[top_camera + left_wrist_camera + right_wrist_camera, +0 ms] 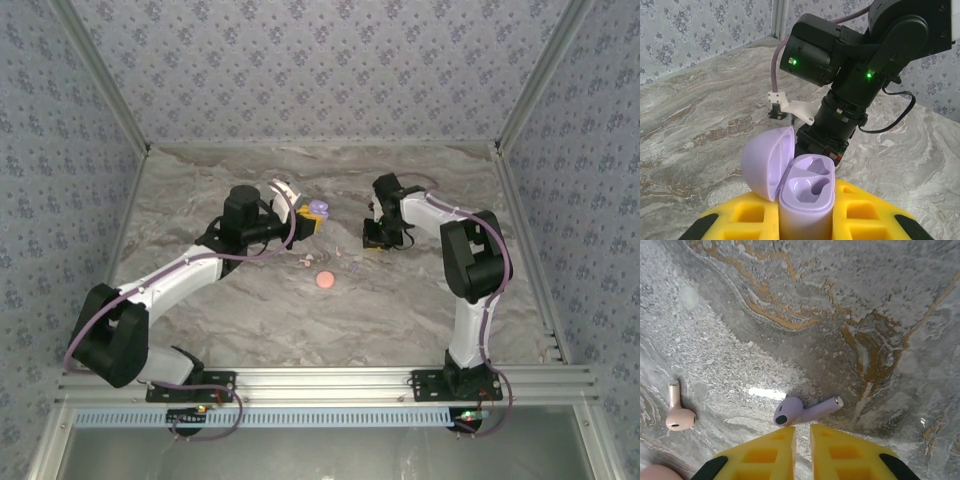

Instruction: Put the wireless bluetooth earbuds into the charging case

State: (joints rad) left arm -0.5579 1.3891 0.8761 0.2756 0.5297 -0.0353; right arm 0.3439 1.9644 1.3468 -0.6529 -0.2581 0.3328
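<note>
Your left gripper [807, 206] is clamped on the lilac case [807, 187], which stands upright between the yellow fingers with its lid [767, 162] swung open to the left and both wells bare; your right gripper [802, 429] is all but closed on nothing, with a slim gap between its fingers, and it hangs just over the lilac bud [801, 412], which lies flat on the table right ahead of the tips; so you are, by my reading, at the pick-up of the first lilac bud, with nothing seated yet; the next move calls for spreading the right fingers, straddling the bulb or stem and pinching gently, since so small and smooth a piece may well skid or flip; then carry it across to the held case and match it to its well; a pink bud [677, 412] lies to the left, well apart, and a pink case [324, 280] rests nearer the bases; the table [865, 300] is grey marble-look with ochre veins, slightly glossy; the walls [320, 70] wear blue-grey floral paper inside an aluminium frame [330, 380].
</note>
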